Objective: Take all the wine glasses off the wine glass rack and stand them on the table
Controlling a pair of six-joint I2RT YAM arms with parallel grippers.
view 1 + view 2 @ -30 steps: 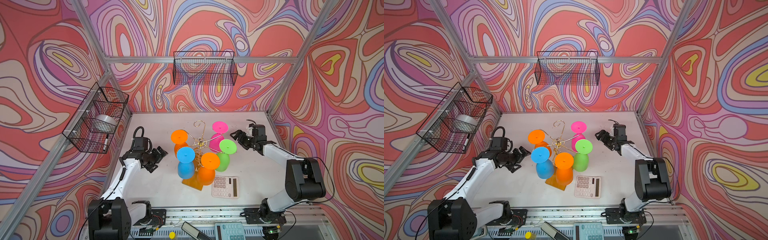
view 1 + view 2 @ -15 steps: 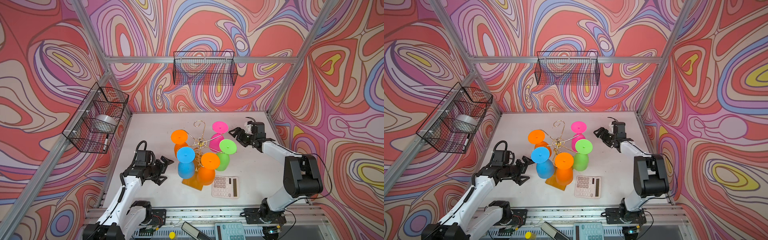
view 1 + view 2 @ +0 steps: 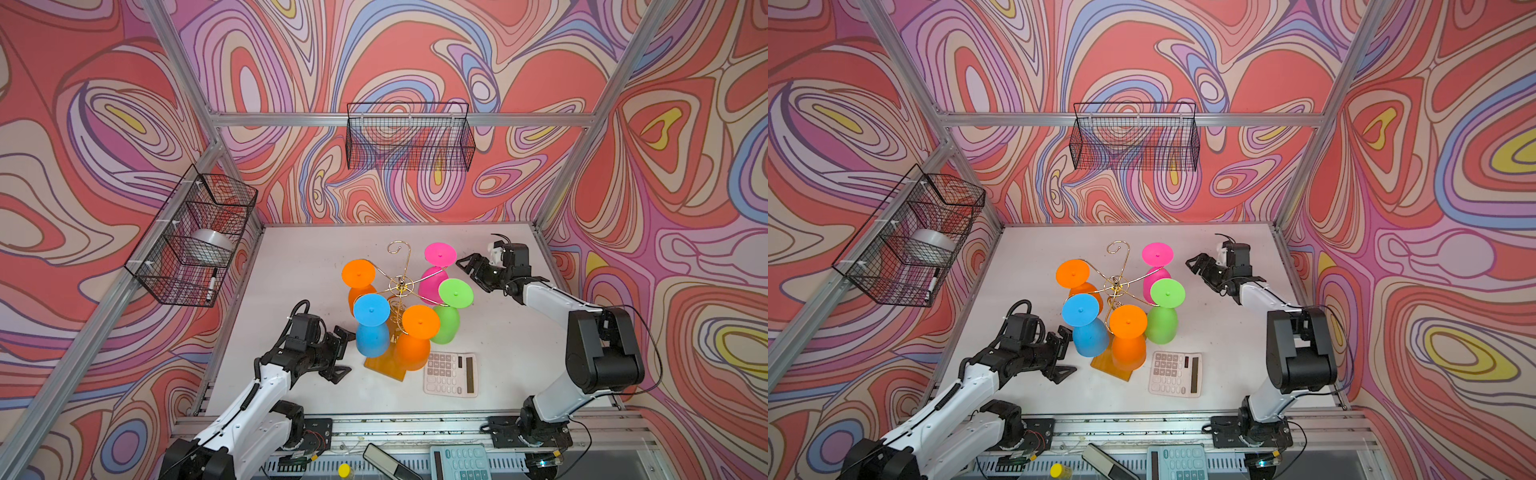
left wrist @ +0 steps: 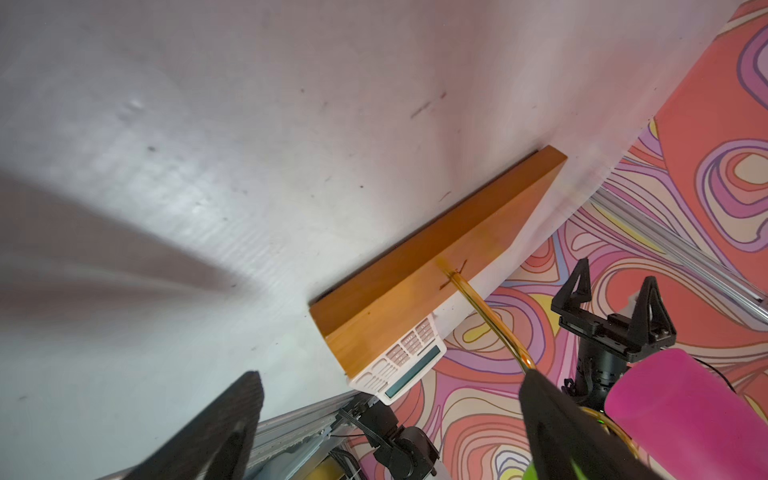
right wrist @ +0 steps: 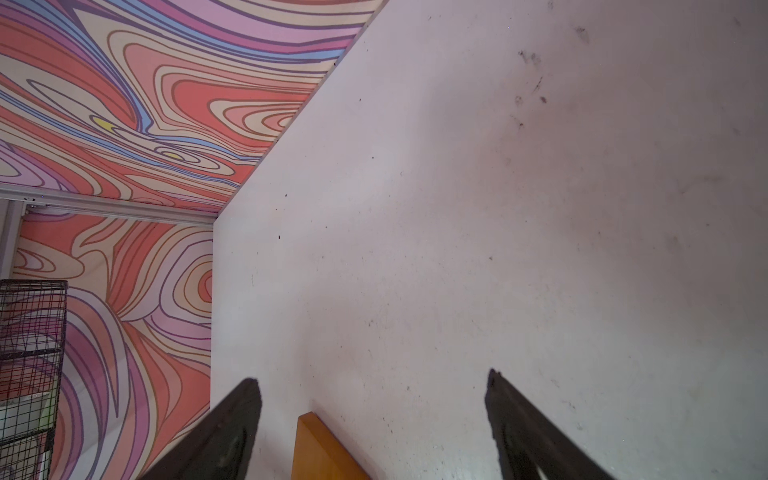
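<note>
Gold wire rack (image 3: 400, 286) is hung with five coloured glasses (image 3: 371, 338); left pincer (image 3: 341, 352) and right pincer (image 3: 471, 272) are held apart, empty.

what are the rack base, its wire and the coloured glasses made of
Rack base: glossy amber block, probably lacquered wood, possibly acrylic. Wire: thin shiny gold, likely metal. Coloured glasses: opaque, uniformly bright, matte, so probably plastic rather than glass.

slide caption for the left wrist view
Open left pincer faces the rack's amber base, calculator beyond it, pink glass close by.
</note>
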